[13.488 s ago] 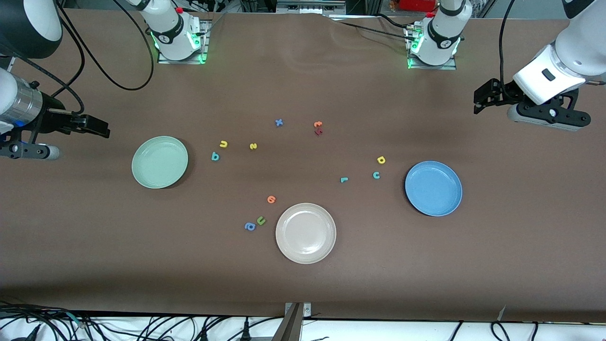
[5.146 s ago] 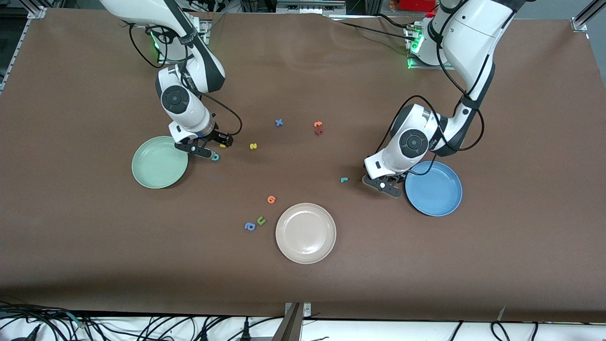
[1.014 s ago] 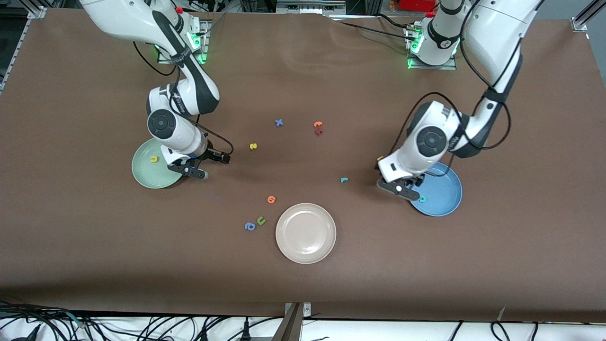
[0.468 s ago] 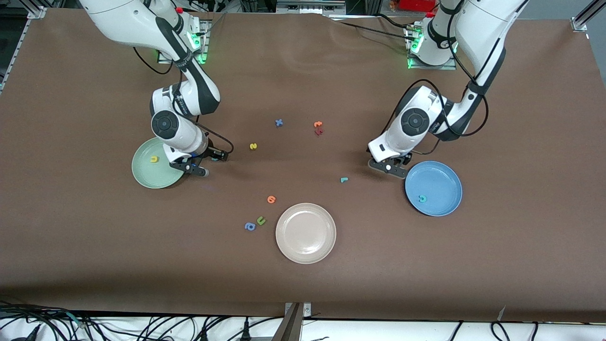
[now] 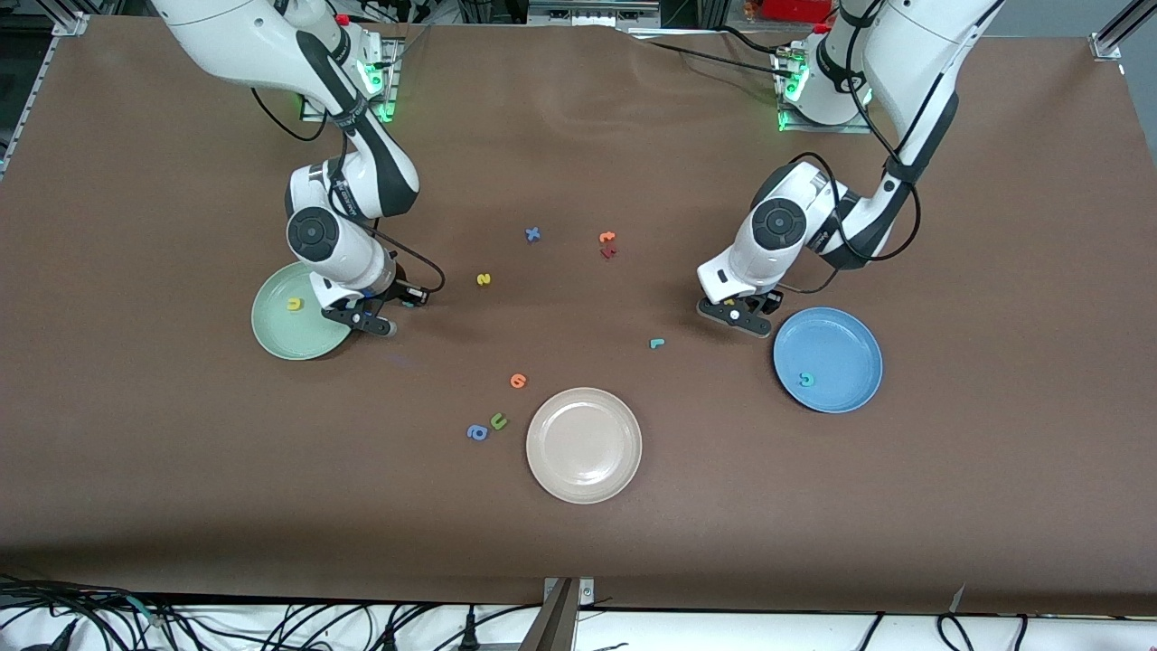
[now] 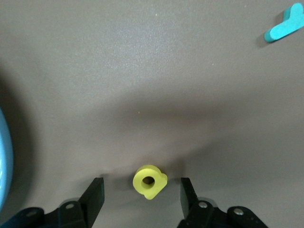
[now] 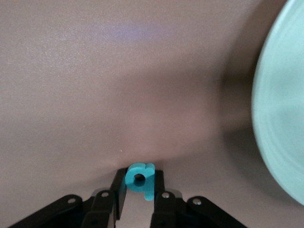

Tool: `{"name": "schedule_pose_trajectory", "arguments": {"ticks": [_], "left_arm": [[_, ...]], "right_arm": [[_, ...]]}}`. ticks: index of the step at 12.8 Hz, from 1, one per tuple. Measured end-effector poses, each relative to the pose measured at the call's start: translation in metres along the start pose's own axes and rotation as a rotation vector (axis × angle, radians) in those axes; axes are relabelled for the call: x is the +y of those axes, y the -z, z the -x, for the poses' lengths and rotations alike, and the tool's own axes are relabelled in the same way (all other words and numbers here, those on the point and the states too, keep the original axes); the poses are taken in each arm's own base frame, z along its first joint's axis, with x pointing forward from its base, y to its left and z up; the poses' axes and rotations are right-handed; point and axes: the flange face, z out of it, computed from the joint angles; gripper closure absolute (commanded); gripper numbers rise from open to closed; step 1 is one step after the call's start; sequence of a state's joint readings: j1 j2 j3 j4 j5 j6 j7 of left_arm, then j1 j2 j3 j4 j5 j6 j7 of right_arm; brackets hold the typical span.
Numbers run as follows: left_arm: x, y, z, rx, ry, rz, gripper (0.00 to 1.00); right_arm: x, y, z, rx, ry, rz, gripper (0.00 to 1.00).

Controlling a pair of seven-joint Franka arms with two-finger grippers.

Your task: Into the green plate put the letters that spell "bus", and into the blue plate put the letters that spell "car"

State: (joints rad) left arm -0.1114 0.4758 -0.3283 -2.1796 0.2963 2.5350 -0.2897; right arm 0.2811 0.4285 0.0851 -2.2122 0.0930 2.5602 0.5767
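green plate holds your yellow "u" | right pincer beside it, clamped on teal "b" at worktop level | left pincer straddles yellow "a", part-open, for pickup | blue plate holds teal "c"

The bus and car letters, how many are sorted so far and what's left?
Two look done: the yellow u lies in the green plate, the teal c in the blue plate. In hand: the right gripper has shut its jaws on the teal b; the left gripper straddles the yellow a, jaws apart. Left: the yellow s and teal r.
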Motion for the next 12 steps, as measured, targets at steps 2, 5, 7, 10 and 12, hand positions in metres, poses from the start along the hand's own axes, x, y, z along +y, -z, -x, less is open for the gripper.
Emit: {"name": "schedule_pose_trajectory", "arguments": {"ticks": [2,5,7,10,12], "left_arm": [[0.000,-0.002,0.000,0.003,0.000,0.003,0.52],[0.001,-0.001,-0.001,0.007,0.000,0.005,0.85],[0.001,0.000,-0.001,0.011,-0.002,0.005,0.87],[0.000,0.005,-0.005,0.024,0.000,0.004,0.86],[-0.006,0.029,-0.015,0.018,0.005,-0.023,0.85]], "right_arm": [[0.000,0.000,0.000,0.000,0.000,0.000,1.00],[-0.001,0.004,-0.001,0.004,-0.001,-0.003,1.00],[-0.004,0.023,-0.005,-0.007,-0.003,0.004,1.00],[0.003,0.088,-0.019,-0.054,-0.017,0.039,1.00],[0.041,0.116,-0.038,-0.079,0.023,0.060,1.00]]}}
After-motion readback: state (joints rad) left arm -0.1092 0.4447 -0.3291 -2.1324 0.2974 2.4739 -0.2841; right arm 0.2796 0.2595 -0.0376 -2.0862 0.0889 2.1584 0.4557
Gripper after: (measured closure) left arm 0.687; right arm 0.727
